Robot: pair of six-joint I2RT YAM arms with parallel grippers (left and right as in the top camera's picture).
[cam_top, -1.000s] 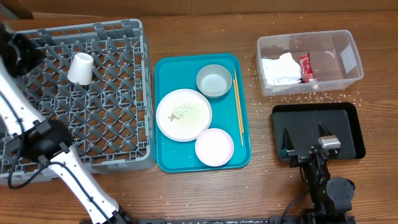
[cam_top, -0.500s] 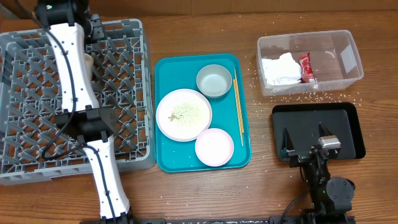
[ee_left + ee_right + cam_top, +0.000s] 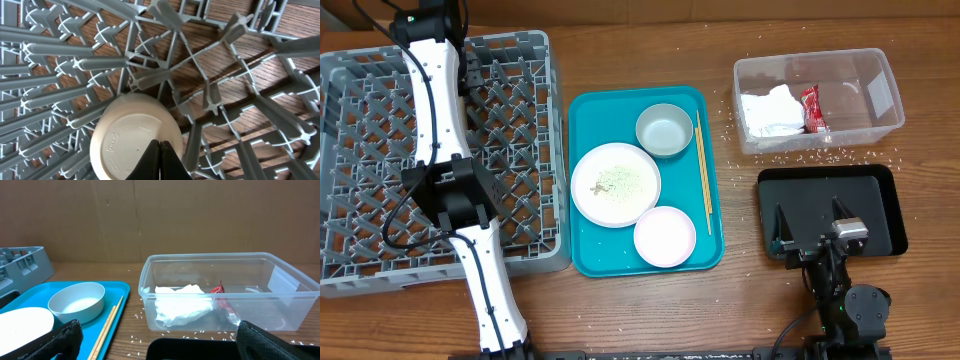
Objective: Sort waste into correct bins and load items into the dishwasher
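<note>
Left gripper [image 3: 160, 151] swung over rack [image 3: 200, 65], jaws closed just above upturned cup [image 3: 125, 132], right gripper [image 3: 807, 226] spread wide

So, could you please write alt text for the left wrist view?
A small white cup sits base-up among the pegs of the grey dish rack, with the left gripper shut just above its base. Wooden table shows through the lattice.
</note>
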